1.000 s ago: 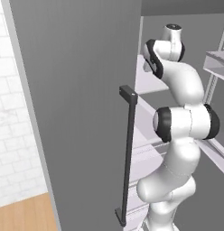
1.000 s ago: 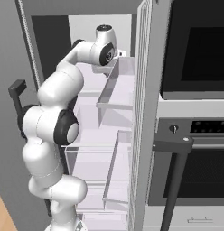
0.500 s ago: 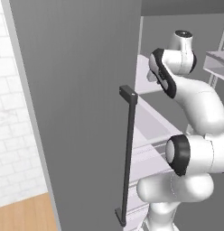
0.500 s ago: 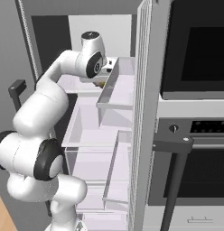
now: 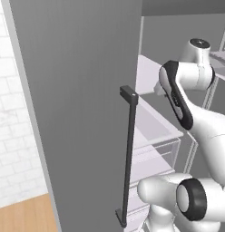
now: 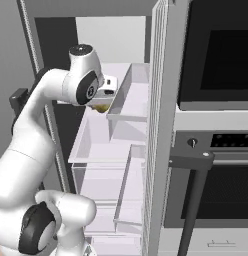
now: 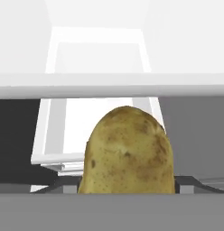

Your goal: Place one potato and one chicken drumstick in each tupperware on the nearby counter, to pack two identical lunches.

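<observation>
A yellowish-green, brown-speckled potato [image 7: 128, 153] looms large in the hand view, held between the two dark fingertips [image 7: 189, 183] of my gripper [image 7: 127, 186]. From the right base view the gripper [image 6: 103, 103] hangs inside the open fridge, just over a white shelf [image 6: 98, 145], and the potato [image 6: 100, 107] shows as a small yellow lump under the hand. The left base view has the hand mostly hidden behind the forearm [image 5: 178, 97]. The chicken drumstick, the tupperware and the counter are out of view.
The grey fridge door [image 5: 78, 113] stands open on the left, its dark bar handle [image 5: 128, 154] close to the arm. A clear door bin [image 6: 127, 102] lies right of the hand. An oven stack [image 6: 216, 55] stands to the right, behind the right fridge door's dark handle.
The hand has come down and slightly left out of the upper fridge shelf with the potato still in it. The elbow has swung low.
</observation>
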You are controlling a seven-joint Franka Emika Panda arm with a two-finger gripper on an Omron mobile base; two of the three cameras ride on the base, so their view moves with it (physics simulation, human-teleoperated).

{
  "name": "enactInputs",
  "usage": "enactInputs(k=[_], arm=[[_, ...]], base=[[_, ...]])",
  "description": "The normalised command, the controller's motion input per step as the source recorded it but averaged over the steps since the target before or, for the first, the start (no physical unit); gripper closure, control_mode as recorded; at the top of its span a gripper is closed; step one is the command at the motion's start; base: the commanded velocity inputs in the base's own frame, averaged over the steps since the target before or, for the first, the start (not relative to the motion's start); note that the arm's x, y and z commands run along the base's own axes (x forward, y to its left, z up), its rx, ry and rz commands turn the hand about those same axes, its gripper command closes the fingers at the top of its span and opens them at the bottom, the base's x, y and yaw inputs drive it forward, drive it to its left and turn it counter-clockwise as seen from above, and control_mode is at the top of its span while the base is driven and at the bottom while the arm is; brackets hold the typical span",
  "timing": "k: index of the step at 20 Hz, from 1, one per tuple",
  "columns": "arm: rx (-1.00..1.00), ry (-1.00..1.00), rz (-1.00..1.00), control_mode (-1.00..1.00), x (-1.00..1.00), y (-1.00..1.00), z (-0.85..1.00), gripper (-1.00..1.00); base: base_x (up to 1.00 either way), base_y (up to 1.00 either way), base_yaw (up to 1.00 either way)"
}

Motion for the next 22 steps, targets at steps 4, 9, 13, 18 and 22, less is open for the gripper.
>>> enactInputs(k=[4,9,13,18,22], arm=[[0.00,0.00,0.06,-1.00,-1.00,0.19,0.00,1.00],[0.00,0.01,0.06,-1.00,-1.00,0.16,-0.07,1.00],[0.00,0.10,0.05,-1.00,-0.94,0.16,-0.54,1.00],[0.00,0.09,0.03,-1.00,-0.96,0.12,-0.49,1.00],[0.00,0.04,0.01,1.00,-0.75,0.09,-0.28,1.00]], base=[[0.00,0.00,0.00],[0.00,0.00,0.00],[0.00,0.00,0.00],[0.00,0.00,0.00],[-0.25,0.03,0.00]])
